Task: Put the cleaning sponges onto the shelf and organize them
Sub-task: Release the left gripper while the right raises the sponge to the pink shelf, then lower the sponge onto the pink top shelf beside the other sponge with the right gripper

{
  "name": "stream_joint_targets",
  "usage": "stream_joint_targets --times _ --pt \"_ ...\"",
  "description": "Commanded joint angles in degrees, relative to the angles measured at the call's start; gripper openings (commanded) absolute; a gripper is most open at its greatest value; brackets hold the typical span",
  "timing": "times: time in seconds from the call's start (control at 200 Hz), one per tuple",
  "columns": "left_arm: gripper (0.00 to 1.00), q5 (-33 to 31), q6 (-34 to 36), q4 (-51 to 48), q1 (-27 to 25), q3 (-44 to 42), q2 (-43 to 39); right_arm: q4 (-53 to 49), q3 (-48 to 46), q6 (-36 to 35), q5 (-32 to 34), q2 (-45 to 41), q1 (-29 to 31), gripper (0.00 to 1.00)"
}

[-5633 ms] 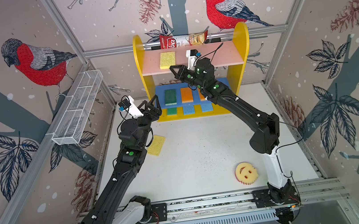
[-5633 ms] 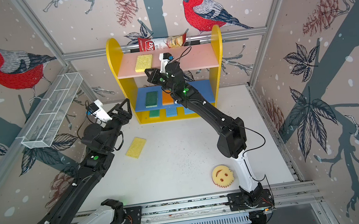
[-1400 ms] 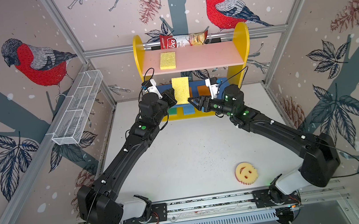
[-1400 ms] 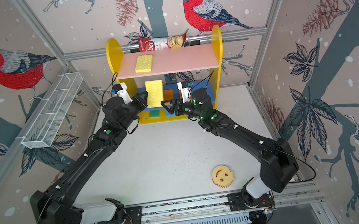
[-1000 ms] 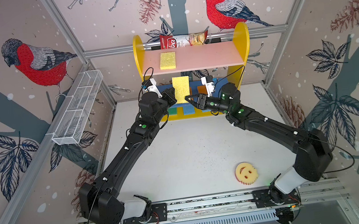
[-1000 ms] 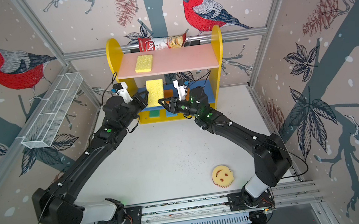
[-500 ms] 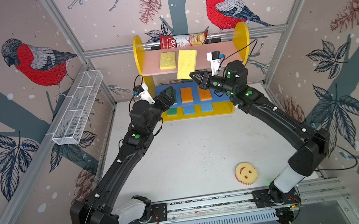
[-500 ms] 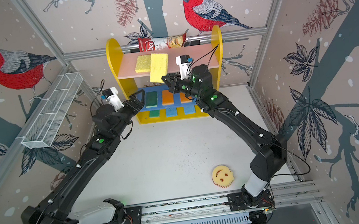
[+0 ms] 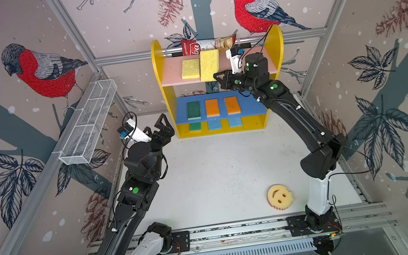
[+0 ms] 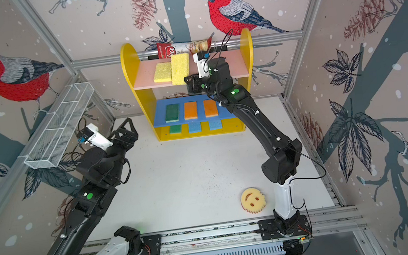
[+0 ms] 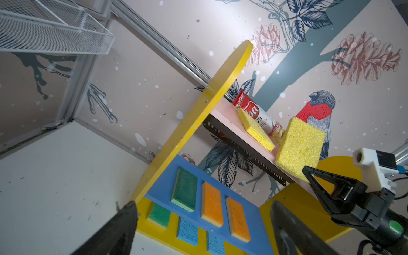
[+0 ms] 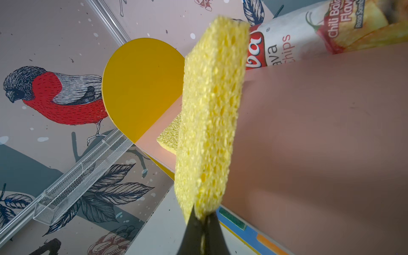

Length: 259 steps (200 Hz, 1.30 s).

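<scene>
The shelf stands at the back of the table. My right gripper is shut on the lower end of a yellow sponge. It holds the sponge tilted over the pink top board, beside another yellow sponge lying there. One green sponge and two orange ones lie on the blue board. A green sponge and two blue ones lie on the base. A round smiley sponge lies on the table near the right arm's base. My left gripper hangs open and empty left of the shelf.
A red-and-white chips bag lies along the back of the top board, just behind the held sponge. A white wire-mesh basket hangs on the left wall. A black slotted strip runs under the pink board. A metal rail edges the table's front.
The left gripper opened, let go of the yellow sponge and drew back to the left. The right gripper closed on the sponge and carried it up to the top board.
</scene>
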Motion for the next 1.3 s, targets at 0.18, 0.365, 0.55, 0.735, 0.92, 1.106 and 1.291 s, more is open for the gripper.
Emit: stream_joint_targets --times 0.18,0.365,0.55,0.735,0.92,1.106,1.291 --pt "0.92 -2.87 2.53 -1.12 0.05 0.93 0.51 4.77 -0.55 2.43 -2.21 0.71 -0.23 0.00" --pt "0.92 -1.92 1.65 -1.39 0.02 0.35 1.30 8.01 -1.31 5.02 -3.29 1.29 -1.01 0.00" --pt "0.93 -1.92 1.44 -1.73 -0.02 -0.13 0.89 10.50 -2.20 6.88 -3.69 1.60 -1.86 0.00" --pt "0.93 -2.43 1.69 -1.95 0.02 -0.15 0.72 10.63 -2.30 7.34 -5.05 1.52 -1.99 0.00" --pt "0.93 -2.17 1.68 -1.87 0.07 -0.31 1.42 8.31 -1.51 8.86 -5.14 0.56 -4.09 0.00" --pt "0.93 -2.17 1.58 -1.78 0.02 -0.37 2.13 0.37 3.91 8.09 -5.49 1.52 -6.68 0.00" --pt "0.93 -1.72 1.39 -1.86 0.02 -0.01 2.84 -2.88 7.17 9.11 -11.63 2.64 -8.77 0.00"
